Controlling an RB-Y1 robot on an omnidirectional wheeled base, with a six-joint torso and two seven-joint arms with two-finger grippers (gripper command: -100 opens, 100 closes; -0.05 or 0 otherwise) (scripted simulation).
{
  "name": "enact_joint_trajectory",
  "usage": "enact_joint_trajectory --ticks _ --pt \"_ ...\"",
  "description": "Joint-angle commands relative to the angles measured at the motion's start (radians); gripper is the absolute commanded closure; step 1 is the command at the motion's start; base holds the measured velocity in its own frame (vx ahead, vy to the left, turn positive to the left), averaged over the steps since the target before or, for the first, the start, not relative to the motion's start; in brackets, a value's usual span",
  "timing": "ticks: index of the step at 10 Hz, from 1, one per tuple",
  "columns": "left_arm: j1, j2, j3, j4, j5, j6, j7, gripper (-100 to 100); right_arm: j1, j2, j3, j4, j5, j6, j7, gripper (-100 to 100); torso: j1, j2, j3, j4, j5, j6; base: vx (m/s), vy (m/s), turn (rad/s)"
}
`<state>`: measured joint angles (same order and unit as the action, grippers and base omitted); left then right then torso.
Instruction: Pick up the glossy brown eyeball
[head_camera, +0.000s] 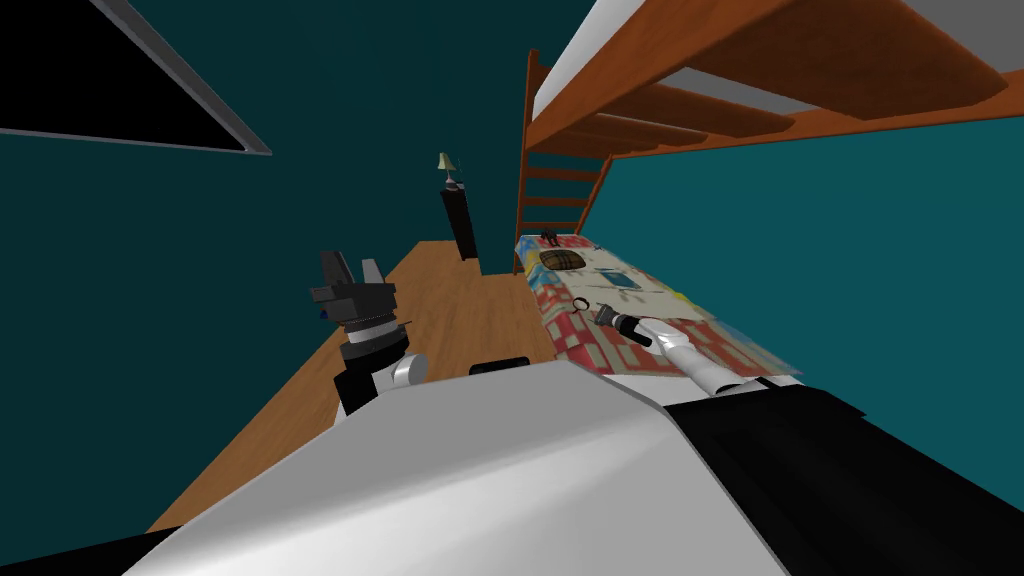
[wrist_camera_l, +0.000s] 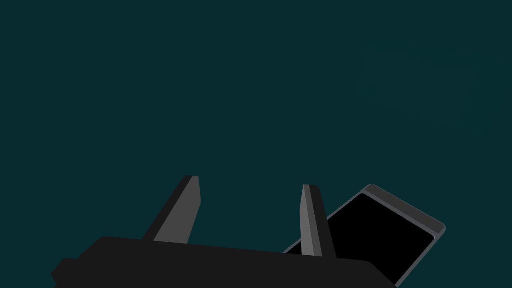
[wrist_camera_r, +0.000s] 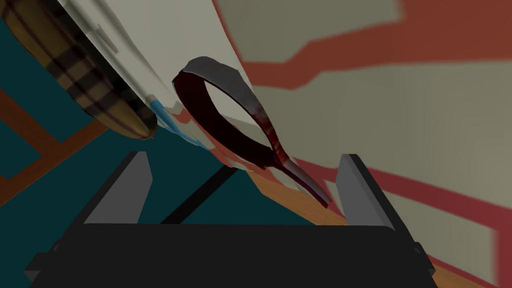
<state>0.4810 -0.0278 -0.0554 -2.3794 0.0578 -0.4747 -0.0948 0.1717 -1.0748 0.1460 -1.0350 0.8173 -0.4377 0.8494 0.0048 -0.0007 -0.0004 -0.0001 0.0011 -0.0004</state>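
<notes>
A small ring-shaped thing with a thin tail, dark brown-red inside and grey outside (head_camera: 581, 304), lies near the left edge of the patchwork bed cover (head_camera: 640, 290). My right gripper (head_camera: 603, 315) reaches over the bed just short of it. In the right wrist view the ring (wrist_camera_r: 230, 135) stands on edge ahead of the open right gripper (wrist_camera_r: 245, 156). Its tail points back between the fingers, close to one fingertip (wrist_camera_r: 352, 165). My left gripper (head_camera: 350, 275) is raised over the floor, away from the bed, and stands open (wrist_camera_l: 251, 182) with nothing in it.
A brown oval thing with dark stripes (head_camera: 561, 260) (wrist_camera_r: 85, 85) lies farther along the bed, with a small dark object (head_camera: 549, 238) beyond it. A wooden ladder (head_camera: 555, 190) rises to the upper bunk. A black stand (head_camera: 459, 222) with a lamp (head_camera: 447, 165) sits at the end of the wooden floor (head_camera: 450, 310).
</notes>
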Motion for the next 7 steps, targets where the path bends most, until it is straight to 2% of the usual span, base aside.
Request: enact_joint_trajectory --ticks 1,2,3,5,6,7 --pt "0.000 0.000 0.000 0.000 0.000 0.000 0.000 0 0.003 -0.010 0.026 0.031 0.023 0.029 0.016 -100 0.000 0.000 0.000 0.000 0.000 0.000 0.037 0.068 0.354" --pt "0.000 0.000 0.000 0.000 0.000 0.000 0.000 0 0.000 -0.014 0.043 0.051 0.035 0.043 0.021 -100 0.000 0.000 0.000 0.000 0.000 0.002 0.028 0.088 0.069" --pt "0.000 0.000 0.000 0.000 0.000 0.000 0.000 0 -0.004 -0.021 0.073 0.083 0.055 0.067 0.030 -100 0.001 0.000 0.000 0.000 0.000 0.001 0.041 0.109 0.299" --pt "0.000 0.000 0.000 0.000 0.000 0.000 0.000 0 -0.006 -0.025 0.104 0.111 0.072 0.091 0.037 -100 0.002 -0.001 -0.001 0.000 0.001 0.001 0.038 0.084 0.221" --pt "0.000 0.000 0.000 0.000 0.000 0.000 0.000 0 -0.018 -0.019 0.093 0.118 0.067 0.072 0.039 -100 0.001 0.000 0.000 0.000 0.000 0.001 0.016 0.029 0.035" --pt "0.000 0.000 0.000 0.000 0.000 0.000 0.000 0 -0.019 -0.019 0.096 0.121 0.068 0.075 0.040 0 -0.002 0.001 0.001 0.000 0.000 0.002 0.004 0.006 -0.007"
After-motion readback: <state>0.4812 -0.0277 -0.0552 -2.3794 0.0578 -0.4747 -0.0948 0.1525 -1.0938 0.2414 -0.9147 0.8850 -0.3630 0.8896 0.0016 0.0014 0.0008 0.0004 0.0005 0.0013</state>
